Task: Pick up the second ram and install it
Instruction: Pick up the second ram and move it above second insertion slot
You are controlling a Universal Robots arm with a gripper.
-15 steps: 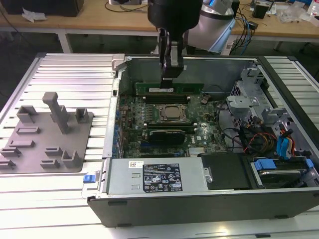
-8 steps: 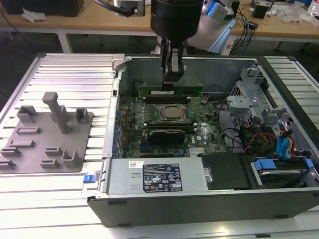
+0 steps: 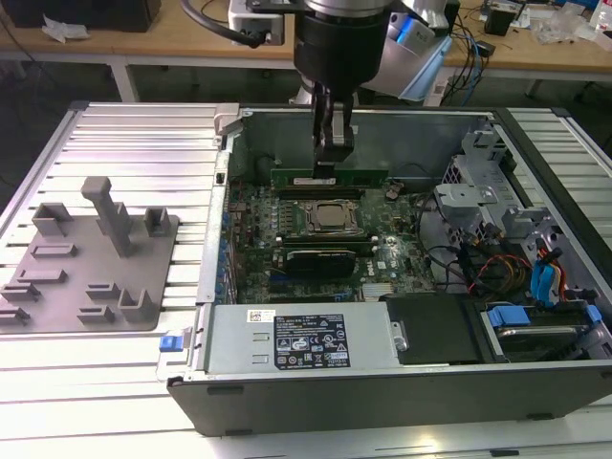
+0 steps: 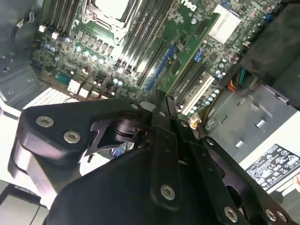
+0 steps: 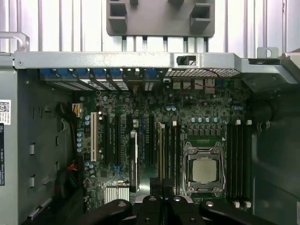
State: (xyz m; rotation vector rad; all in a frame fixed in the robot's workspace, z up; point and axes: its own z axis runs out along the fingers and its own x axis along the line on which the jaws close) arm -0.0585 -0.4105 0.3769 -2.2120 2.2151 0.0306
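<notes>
- The gripper [image 3: 326,166] stood above the open computer case [image 3: 421,134]. Its fingers were drawn narrow, pinching the top edge of the memory stick [image 3: 361,177].
- The memory stick stood on edge and looked level. In the exterior view it looked to be just beyond the processor socket [image 3: 332,217], but it hung high over the long slots on the near side. Its lower edge had not entered a slot.
- In the first wrist view the gripper [image 5: 161,190] hung above the slots [image 5: 176,150] just beside the socket.
- Risk 1: if the stick sat a little off the slot line, a downward push would likely land it on the slot wall. That could bend the board or scrape the contacts.
- Risk 2: the hold was at 1 spot near the middle, so the stick could rock. 1 end might then seat before the other and leave a latch open.
- Risk 3: a light pinch could let the fingers slide down the stick under load.
- The grey fixture plate [image 3: 96,258] lay well apart and seemed no hazard.
</notes>
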